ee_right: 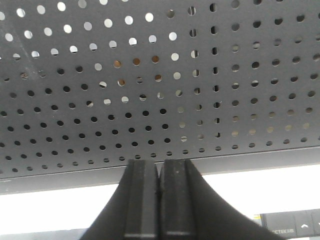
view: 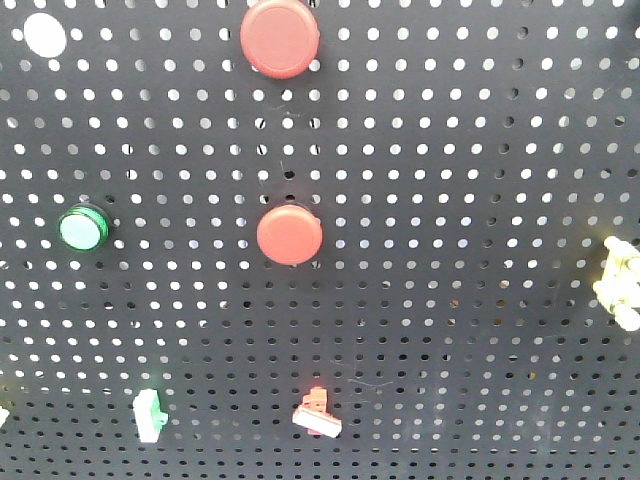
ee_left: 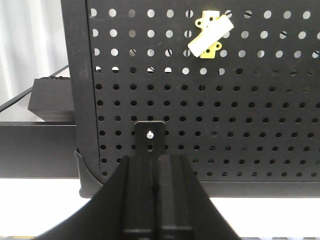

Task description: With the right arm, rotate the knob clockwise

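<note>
R gripper point(ee_right: 159, 167) was clenched on nothing, low by pegboard point(ee_right: 150, 125) foot above tabletop point(ee_right: 50, 212); which table edge, can't tell. Likely knob point(view: 289, 235), red round cap, sat mid-board, well apart. Rigid, smooth plastic, prob slippery: pinch across rim w/ opposed fingers

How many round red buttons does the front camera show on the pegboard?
2. The upper red button sits at top centre of the pegboard; the lower red button is mid-board below it, right of the green button. The board runs past the frame, so more may be hidden.
</note>
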Motion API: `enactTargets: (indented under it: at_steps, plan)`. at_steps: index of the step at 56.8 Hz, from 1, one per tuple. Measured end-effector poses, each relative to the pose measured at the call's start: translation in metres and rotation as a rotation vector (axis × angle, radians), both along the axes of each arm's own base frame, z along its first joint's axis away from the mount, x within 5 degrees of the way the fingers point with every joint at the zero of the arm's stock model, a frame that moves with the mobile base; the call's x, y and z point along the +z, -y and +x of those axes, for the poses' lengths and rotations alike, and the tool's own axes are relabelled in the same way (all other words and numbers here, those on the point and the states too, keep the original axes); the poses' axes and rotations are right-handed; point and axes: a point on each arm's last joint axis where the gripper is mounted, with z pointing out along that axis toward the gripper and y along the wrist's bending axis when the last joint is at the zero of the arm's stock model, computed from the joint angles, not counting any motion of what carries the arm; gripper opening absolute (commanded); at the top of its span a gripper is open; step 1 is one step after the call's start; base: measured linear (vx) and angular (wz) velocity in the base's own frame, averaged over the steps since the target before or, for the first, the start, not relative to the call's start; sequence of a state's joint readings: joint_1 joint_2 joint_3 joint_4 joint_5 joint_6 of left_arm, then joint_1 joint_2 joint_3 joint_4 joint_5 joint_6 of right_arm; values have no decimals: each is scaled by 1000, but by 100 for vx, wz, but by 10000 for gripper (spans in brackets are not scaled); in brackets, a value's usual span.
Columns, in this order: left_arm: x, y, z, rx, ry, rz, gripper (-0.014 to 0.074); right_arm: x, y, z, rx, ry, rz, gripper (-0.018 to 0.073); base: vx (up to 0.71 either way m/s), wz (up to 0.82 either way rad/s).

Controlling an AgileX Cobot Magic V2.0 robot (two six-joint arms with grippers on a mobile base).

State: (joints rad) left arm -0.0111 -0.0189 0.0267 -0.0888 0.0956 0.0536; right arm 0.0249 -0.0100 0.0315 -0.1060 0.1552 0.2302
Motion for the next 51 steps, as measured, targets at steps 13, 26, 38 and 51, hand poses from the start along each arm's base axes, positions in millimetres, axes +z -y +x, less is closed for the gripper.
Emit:
enactTargets:
  at_steps: [13,26,38,51]
  plan:
    - [0,0,0,0,0,0,-6,12,0,-1,4,58,8,-9,0,0]
    - [0,0,0,0,0,0,-6,114,2,-22,-20,255,-147,-9,0,0]
    - [0,0,0,0,0,0,-6,249,4,-25,-67,323,-379,-9,0,0]
    - [0,0,0,0,0,0,-6,359,3,4,-63,350,-422,-9,0,0]
